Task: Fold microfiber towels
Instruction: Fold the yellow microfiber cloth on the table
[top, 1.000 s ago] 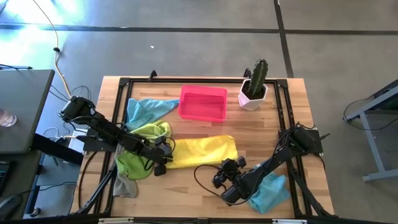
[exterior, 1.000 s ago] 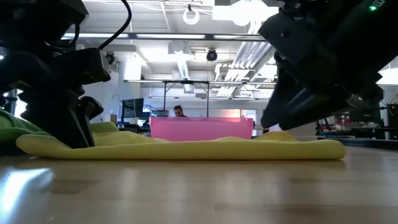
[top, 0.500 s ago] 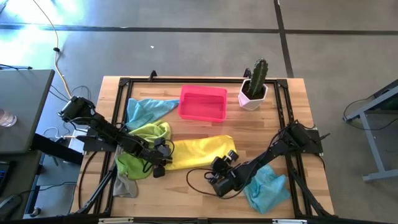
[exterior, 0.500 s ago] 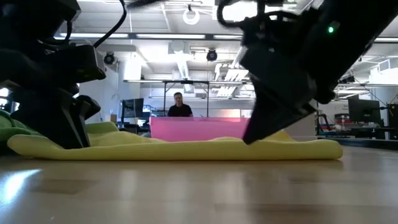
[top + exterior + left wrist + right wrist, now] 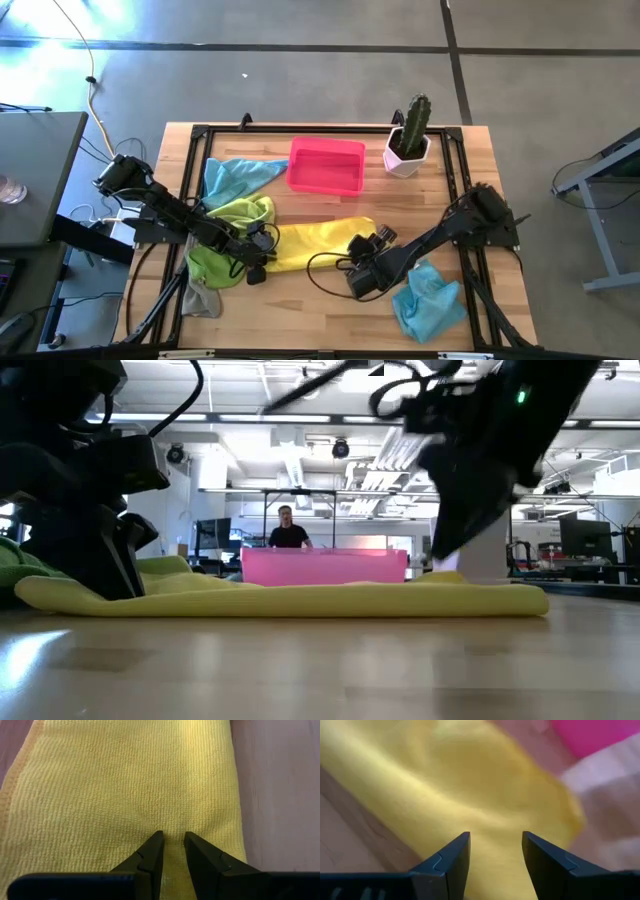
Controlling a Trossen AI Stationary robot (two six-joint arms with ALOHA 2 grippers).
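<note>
While spread flat across the middle of the wooden counter [image 5: 300, 300], yellow microfiber towel [image 5: 325, 243] gets attention from both ends. Left hand [image 5: 262, 262] down at its left end, fingers [image 5: 150, 855] nearly together with a little ridge of the yellow cloth caught between the tips, so clamped on that edge. Right hand [image 5: 365, 252] low over the towel's right end, fingers [image 5: 451, 857] clearly apart, yellow cloth showing in the gap between them, nothing pinched as far as can be told.

Containers: pink plastic tray [image 5: 326, 165] near the far edge of the counter, looks bare inside, just pink floor and walls visible from above. Right beside it, white pot [image 5: 403, 158] holding a green cactus [image 5: 415, 118], standing upright.

Other towels scattered about: lime green towel [image 5: 225, 240] bunched up under the left arm, touching the yellow one's left end. Light blue towel [image 5: 232, 175] crumpled just left of the tray. Second light blue towel [image 5: 430, 300] lying rumpled near the front right corner, close beside the right arm. Grey towel [image 5: 200, 300] lying at the front left, partly under the green heap.

From counter height, yellow towel [image 5: 290, 598] reads as a low flat strip with the pink tray [image 5: 325, 566] behind it, plus a person [image 5: 289, 530] in dark clothes far back in the room.
</note>
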